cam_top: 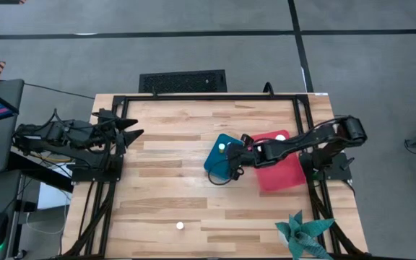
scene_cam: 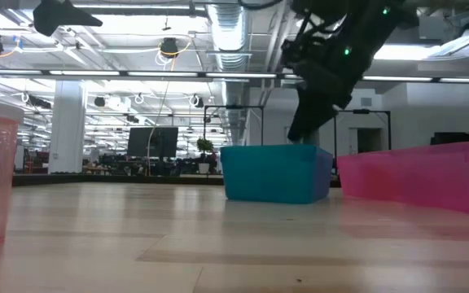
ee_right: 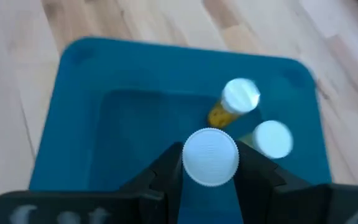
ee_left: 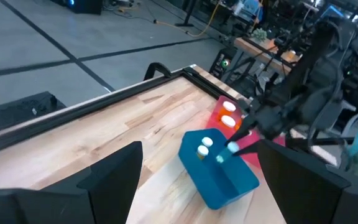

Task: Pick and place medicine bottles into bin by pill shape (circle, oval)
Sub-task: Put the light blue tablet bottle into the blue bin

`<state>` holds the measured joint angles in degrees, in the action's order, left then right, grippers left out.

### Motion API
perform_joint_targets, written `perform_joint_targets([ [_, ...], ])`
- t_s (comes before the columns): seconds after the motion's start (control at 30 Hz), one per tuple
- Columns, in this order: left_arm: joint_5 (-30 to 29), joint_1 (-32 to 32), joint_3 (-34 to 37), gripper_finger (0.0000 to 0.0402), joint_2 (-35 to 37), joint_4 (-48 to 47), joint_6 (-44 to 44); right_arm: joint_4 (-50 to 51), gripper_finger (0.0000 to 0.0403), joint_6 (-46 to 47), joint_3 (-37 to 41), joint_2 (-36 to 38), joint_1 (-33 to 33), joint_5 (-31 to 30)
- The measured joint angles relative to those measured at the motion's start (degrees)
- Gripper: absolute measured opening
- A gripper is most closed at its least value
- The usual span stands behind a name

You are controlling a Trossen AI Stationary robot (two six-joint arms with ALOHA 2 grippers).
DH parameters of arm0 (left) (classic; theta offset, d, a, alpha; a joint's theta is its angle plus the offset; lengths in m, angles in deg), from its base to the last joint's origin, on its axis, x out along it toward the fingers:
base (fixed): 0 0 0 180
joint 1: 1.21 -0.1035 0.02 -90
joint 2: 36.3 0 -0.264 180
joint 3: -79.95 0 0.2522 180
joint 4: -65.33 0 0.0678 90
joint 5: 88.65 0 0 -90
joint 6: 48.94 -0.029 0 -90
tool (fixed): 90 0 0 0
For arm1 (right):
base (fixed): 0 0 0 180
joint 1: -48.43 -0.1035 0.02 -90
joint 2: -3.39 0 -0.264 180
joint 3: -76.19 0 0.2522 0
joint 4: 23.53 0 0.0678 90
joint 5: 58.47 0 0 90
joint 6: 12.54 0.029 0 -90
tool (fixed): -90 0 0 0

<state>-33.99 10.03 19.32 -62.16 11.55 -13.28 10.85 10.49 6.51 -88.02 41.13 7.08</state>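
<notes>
The two bins sat side by side just right of the table's [cam_top: 165, 173] centre, the left bin [cam_top: 215, 155] touching the right bin [cam_top: 284, 173]. Two bottles [ee_right: 241, 96] stood inside the left bin, a third bottle [ee_right: 210, 155] sat between the right gripper's [cam_top: 231, 150] fingers above it, and two more [ee_left: 227, 114] rested in the right bin. A lone bottle [cam_top: 180, 225] stood at six o'clock. The paper plant [cam_top: 302, 232] stood at five o'clock. The left gripper [cam_top: 132, 128] waited at nine o'clock.
</notes>
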Motion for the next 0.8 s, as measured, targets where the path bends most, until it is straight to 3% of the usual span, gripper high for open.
perform_joint_targets([
  [0.47,-4.6,0.0,0.0,0.0312,0.0,0.0,2.3,-3.0,0.0131,-2.0,0.0,-5.9,1.4,0.6],
  [0.8,-5.0,0.0,0.0,0.0312,0.0,0.0,2.7,-6.6,0.0131,-3.5,-0.1,-7.3,3.8,4.9],
])
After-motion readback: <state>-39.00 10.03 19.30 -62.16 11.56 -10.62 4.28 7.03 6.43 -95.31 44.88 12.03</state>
